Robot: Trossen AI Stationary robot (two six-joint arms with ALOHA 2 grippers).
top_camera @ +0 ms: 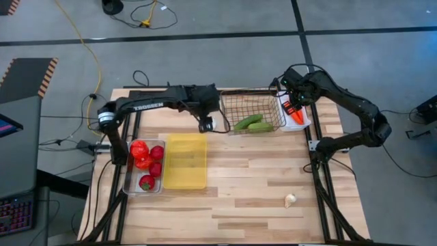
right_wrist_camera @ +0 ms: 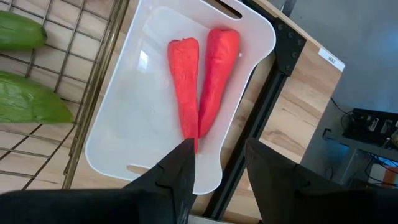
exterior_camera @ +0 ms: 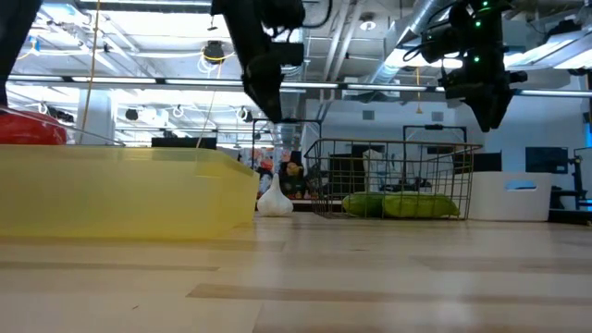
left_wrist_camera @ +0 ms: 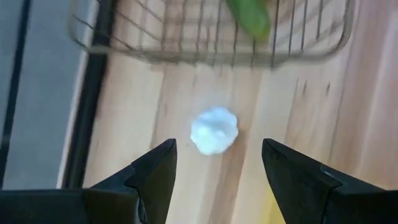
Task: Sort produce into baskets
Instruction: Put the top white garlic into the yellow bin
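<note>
My left gripper (top_camera: 205, 124) is open and stands above a small white garlic piece (left_wrist_camera: 213, 130) that rests on the wood just left of the dark wire basket (top_camera: 235, 102); in the low view the garlic (exterior_camera: 275, 202) sits well below the fingers. The basket holds two green cucumbers (top_camera: 251, 124). My right gripper (right_wrist_camera: 221, 149) is open above the white tray (right_wrist_camera: 134, 124), in which two orange carrots (right_wrist_camera: 202, 74) lie side by side. A clear bin (top_camera: 128, 179) holds several red tomatoes (top_camera: 143, 157). The yellow tray (top_camera: 186, 161) stands beside it.
A second white garlic piece (top_camera: 290, 199) lies alone on the wood toward the near right. The table's metal frame rails (top_camera: 315, 147) run along its left and right edges. Cables lie on the floor beyond the far edge.
</note>
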